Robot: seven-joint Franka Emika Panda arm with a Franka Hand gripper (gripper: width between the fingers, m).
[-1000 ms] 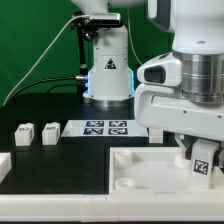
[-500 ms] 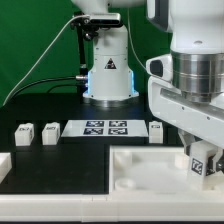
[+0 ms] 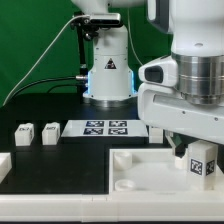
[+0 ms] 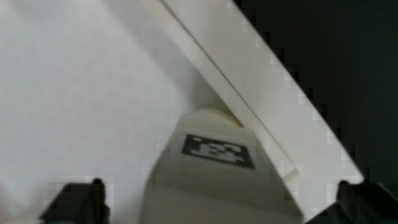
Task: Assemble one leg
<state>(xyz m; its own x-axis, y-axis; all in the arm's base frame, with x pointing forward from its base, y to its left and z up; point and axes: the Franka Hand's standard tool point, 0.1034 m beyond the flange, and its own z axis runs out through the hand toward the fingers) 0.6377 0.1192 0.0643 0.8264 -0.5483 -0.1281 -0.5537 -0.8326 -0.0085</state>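
Nearest, the large white panel [image 3: 150,170] lies on the counter [image 3: 60,105]. At its far right corner the fingers [image 3: 200,160] release the tagged leg [image 3: 201,163] upright. Misalignment could jam the leg. Behind, three spare legs [image 3: 35,133] and the marker board [image 3: 105,128].

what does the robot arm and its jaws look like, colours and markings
The arm is glossy white with rounded shells and a ribbed grey metal ring at the wrist. The gripper has a boxy white body and black jaws. A black cable trails beside the white base, which bears a triangular warning label.
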